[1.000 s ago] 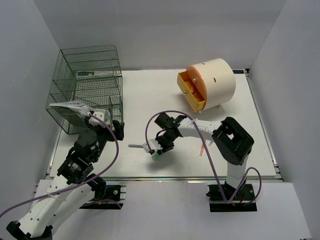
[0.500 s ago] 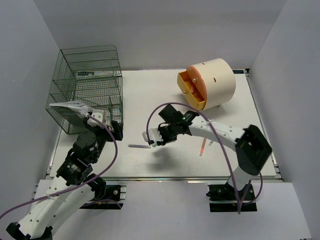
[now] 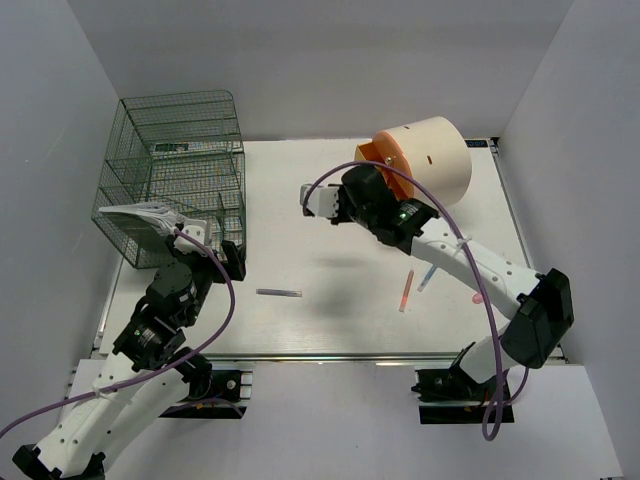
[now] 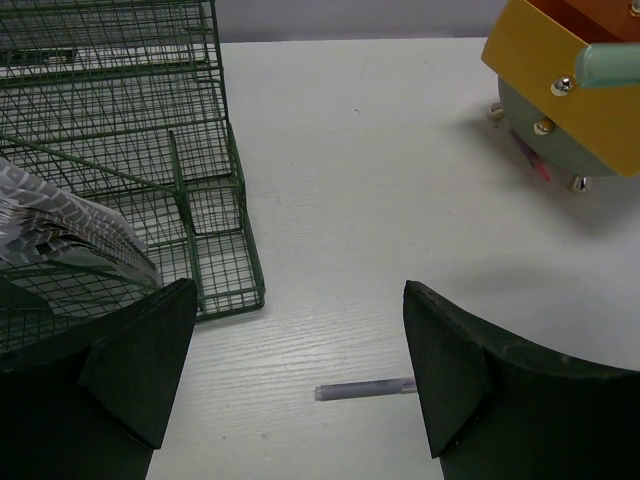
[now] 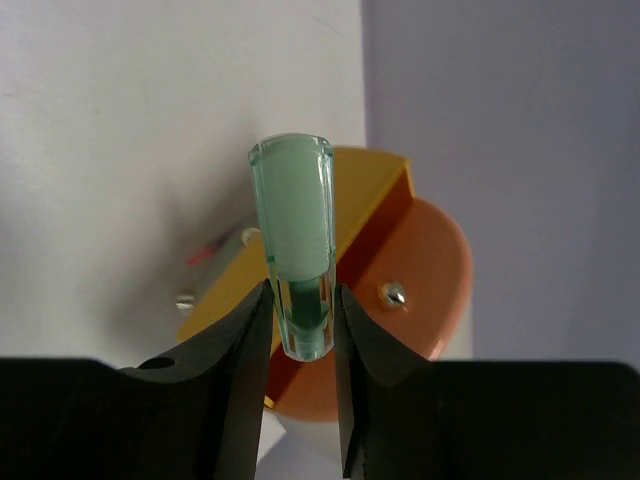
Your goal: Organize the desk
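The white desk [image 3: 300, 220] fills the top view. My right gripper [image 3: 358, 182] is shut on a pale green marker [image 5: 292, 210] and holds it in the air just in front of the open yellow drawer [image 5: 370, 190] of the cream cylinder [image 3: 430, 160]. The marker's tip also shows in the left wrist view [image 4: 610, 65], by the drawer [image 4: 560, 80]. My left gripper [image 4: 298, 300] is open and empty, high over the desk beside the green rack, with a grey pen [image 4: 365, 388] lying between its jaws. The grey pen also shows in the top view [image 3: 278, 292].
The green wire-mesh rack [image 3: 175, 170] stands at the back left with papers [image 3: 140, 213] on a lower shelf. A pink pen [image 3: 405, 292] and a blue pen [image 3: 428, 277] lie at the front right. The cylinder's orange face [image 5: 420, 270] holds the drawer.
My right arm has lifted the green marker from the front middle of the desk and carried it back to the cylinder's drawer. The left arm has not moved.
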You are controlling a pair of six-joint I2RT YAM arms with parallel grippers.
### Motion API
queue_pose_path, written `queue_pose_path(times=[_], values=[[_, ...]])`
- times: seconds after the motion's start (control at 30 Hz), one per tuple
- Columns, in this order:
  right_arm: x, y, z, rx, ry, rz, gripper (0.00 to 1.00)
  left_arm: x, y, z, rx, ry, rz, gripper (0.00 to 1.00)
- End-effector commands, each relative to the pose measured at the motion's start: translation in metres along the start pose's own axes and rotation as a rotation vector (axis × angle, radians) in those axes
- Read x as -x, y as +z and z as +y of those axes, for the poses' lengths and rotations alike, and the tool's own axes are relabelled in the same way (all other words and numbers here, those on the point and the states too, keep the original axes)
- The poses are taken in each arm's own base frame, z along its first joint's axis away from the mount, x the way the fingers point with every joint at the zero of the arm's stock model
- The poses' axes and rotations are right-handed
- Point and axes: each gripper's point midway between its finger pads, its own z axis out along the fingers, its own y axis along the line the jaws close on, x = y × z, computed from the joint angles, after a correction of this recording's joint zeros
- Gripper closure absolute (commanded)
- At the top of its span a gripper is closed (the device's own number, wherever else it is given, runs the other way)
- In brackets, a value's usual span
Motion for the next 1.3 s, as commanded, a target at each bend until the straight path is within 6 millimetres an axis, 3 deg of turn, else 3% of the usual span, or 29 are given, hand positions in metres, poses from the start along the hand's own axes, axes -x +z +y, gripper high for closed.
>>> queue_pose_path(times=[0.0, 0.17, 0.33, 0.5, 0.63, 0.93, 1.27], values=[[-0.021, -0.019, -0.063, -0.209, 0.004, 0.134, 1.00, -0.003, 0.001, 0.002, 0.013, -0.003, 0.007, 0.07], [-0.054, -0.029, -0.080, -0.276, -0.064, 0.279, 0.99, -0.004, 0.002, 0.001, 0.009, 0.000, 0.012, 0.07], [-0.079, -0.031, -0.075, -0.250, -0.173, 0.387, 0.97, -0.007, 0.004, -0.001, 0.004, 0.007, 0.026, 0.07], [-0.092, -0.025, -0.064, -0.163, -0.233, 0.463, 0.98, -0.008, 0.005, -0.001, 0.003, 0.008, 0.030, 0.07], [-0.093, -0.019, -0.069, -0.137, -0.233, 0.487, 0.98, -0.007, 0.004, -0.001, 0.005, 0.004, 0.024, 0.07], [-0.111, 0.002, -0.059, -0.066, -0.230, 0.582, 0.96, -0.008, 0.005, -0.001, 0.006, 0.004, 0.029, 0.07], [-0.132, 0.000, -0.055, -0.061, -0.178, 0.653, 0.94, -0.008, 0.005, -0.002, 0.003, 0.004, 0.029, 0.07]])
